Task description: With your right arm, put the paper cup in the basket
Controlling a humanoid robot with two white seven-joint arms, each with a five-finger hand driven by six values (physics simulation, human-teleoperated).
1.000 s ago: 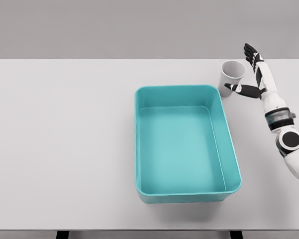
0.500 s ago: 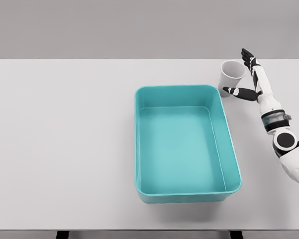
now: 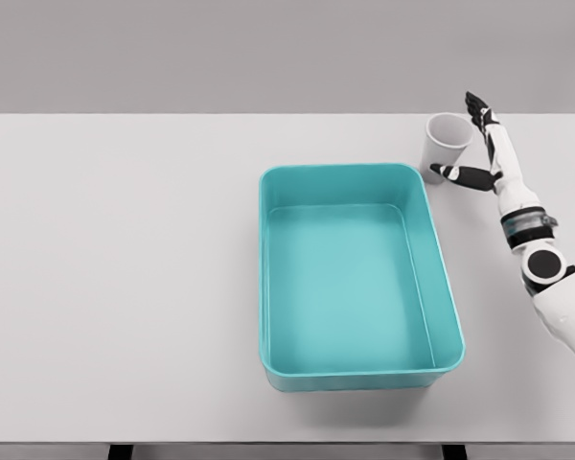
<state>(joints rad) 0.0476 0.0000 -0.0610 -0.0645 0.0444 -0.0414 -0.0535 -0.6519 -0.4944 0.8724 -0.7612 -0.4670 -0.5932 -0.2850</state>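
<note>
Since the earlier frames your right hand (image 3: 486, 146) has crept in toward the paper cup (image 3: 445, 146) — the forearm has drawn a little closer to the picture's centre, while the cup has barely shifted, if at all. You see the white paper cup standing upright on the white table (image 3: 125, 287), mouth up, at about one o'clock from the teal basket (image 3: 439, 249) and just off the basket's far right corner, not inside it. Your right hand sits at the cup's three o'clock side with its fingers spread: the dark fingertips (image 3: 476, 103) reach up past the rim at the cup's far right, and the thumb (image 3: 455, 173) points toward nine o'clock, lying against or just beside the cup's base — you cannot tell from this view whether it touches. The hand cradles the cup's flank rather than clasping it; nothing is gripped. The white forearm runs down toward five o'clock, leaving the picture at the right edge. The rectangular basket lies near the table's middle, long side running from twelve to six o'clock, its floor bare.
</note>
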